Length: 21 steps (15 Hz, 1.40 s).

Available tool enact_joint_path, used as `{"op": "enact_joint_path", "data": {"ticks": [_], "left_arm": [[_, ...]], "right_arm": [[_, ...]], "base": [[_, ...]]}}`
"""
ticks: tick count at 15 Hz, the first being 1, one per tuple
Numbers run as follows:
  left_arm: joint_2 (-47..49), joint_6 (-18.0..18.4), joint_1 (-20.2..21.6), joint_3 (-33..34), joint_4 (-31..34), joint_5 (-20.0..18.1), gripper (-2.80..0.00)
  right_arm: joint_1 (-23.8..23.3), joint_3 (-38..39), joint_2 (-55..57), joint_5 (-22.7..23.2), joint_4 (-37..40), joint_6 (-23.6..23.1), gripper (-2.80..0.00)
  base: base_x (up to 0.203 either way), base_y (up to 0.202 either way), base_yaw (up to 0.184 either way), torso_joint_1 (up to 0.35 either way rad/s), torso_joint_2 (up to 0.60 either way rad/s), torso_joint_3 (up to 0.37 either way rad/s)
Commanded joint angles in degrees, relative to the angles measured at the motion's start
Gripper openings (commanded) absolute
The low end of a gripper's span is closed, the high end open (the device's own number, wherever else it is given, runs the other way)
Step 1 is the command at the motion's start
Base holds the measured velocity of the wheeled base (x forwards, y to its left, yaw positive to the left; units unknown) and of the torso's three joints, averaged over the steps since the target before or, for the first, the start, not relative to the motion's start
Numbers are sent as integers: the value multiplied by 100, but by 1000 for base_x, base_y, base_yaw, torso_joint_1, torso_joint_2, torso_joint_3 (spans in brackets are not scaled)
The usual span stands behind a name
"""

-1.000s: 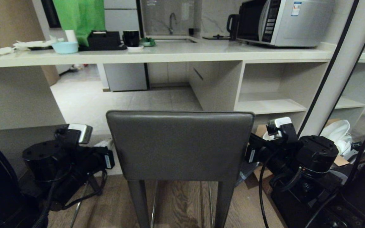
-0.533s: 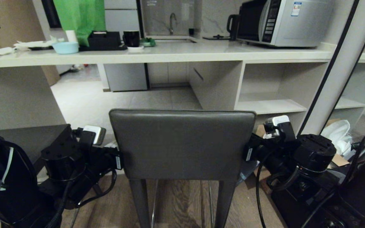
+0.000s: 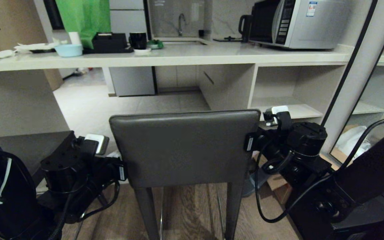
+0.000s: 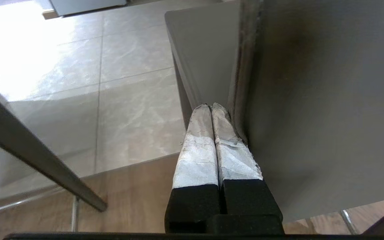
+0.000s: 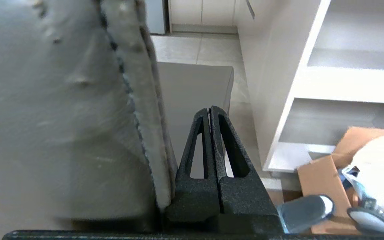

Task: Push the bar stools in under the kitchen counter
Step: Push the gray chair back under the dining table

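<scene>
One bar stool's dark grey backrest (image 3: 185, 148) stands straight ahead, facing the kitchen counter (image 3: 178, 56) and its open knee space. My left arm (image 3: 65, 166) is at the backrest's left edge. There the left gripper (image 4: 211, 106) is shut and empty, lying along the side seam above the seat (image 4: 205, 50). My right arm (image 3: 305, 136) is at the right edge, higher up. The right gripper (image 5: 210, 108) is shut, its side against the backrest's edge (image 5: 152, 133). A second bar stool (image 3: 22, 146) shows at the far left, partly hidden by my left arm.
A microwave (image 3: 298, 23), kettle (image 3: 245, 26), green bag (image 3: 83, 18) and blue bowl (image 3: 68, 50) stand on the counter. White open shelves (image 3: 285, 106) and a white pillar (image 3: 355, 73) flank the right. A cardboard box (image 5: 322, 176) and shoes (image 5: 305, 208) lie on the floor.
My left arm has swung right to the backrest's left edge. My right arm has risen and moved in along the right edge. The backrest has shifted slightly left and away.
</scene>
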Motion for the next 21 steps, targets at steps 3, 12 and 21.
{"op": "enact_joint_path", "data": {"ticks": [3,12,21], "left_arm": [[25,-6,-48,74,-48,-5,-280],[241,5,-163,47,-48,381,-280],[276,12,-145,12,-48,451,-280]], "right_arm": [[74,-260,212,58,-44,0,-280],[0,-660,717,63,8,-19,-280],[0,-624,725,61,-18,-35,-280]], "base": [[0,0,0,0,0,0],[0,0,0,0,0,0],[0,0,0,0,0,0]]}}
